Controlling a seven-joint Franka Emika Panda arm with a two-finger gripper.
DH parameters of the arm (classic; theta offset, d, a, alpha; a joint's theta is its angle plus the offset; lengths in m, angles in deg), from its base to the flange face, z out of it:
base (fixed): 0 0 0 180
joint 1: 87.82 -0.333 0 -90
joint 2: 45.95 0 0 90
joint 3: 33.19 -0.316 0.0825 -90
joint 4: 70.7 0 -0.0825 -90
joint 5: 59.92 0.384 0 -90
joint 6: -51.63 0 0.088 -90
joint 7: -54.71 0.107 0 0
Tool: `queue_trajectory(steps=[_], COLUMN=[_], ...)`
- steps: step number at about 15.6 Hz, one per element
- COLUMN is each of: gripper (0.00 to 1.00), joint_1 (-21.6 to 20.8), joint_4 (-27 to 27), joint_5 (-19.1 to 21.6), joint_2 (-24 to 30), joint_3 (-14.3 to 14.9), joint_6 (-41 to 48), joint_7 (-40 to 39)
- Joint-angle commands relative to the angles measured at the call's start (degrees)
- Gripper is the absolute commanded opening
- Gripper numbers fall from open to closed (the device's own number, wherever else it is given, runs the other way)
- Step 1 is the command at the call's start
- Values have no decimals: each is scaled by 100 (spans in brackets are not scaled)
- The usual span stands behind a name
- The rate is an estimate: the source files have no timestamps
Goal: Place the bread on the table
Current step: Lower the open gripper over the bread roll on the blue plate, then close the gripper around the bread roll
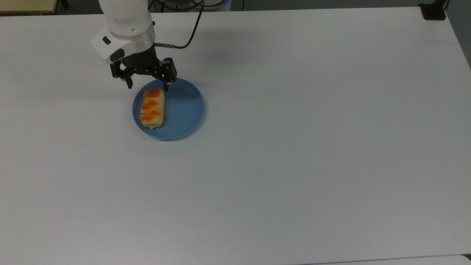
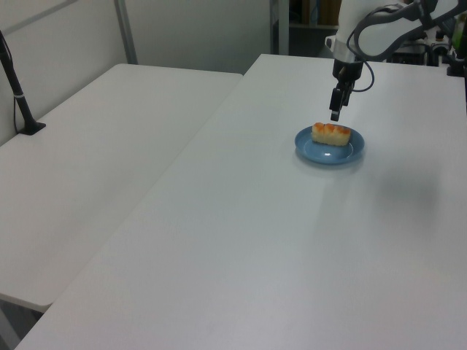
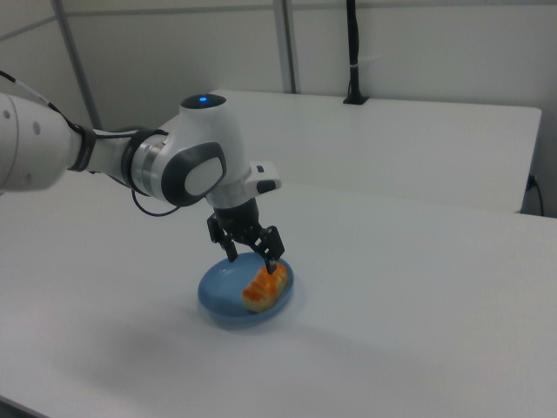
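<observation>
The bread, a pale roll with orange glazed patches, lies on the left half of a round blue plate on the white table. My gripper hangs open just above the bread's far end, in the top view at the plate's upper edge. Its two black fingers are spread wider than the roll, with nothing between them.
A black post base stands at the table's far right corner in the top view. A second white table adjoins on the left view's left, with a black pole on it.
</observation>
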Motion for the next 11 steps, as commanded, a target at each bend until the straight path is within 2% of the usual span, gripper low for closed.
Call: queue_trajectory(steps=[1,5,6,7,8,10,11], gripper=[100,100,94,67,48,17,6], joint_1=[-68,-120,-182,-226,-226,-226,-226], joint_4=[-17,9,9,18,18,18,53], joint_5=[18,-34,-35,-61,-61,-61,-61], joint_2=[-238,-563,-668,-739,-740,-740,-740], joint_3=[13,-5,-5,-5,-5,-5,-5], joint_6=[-325,-404,-544,-580,-589,-589,-580], joint_7=[105,105,132,245,281,281,299])
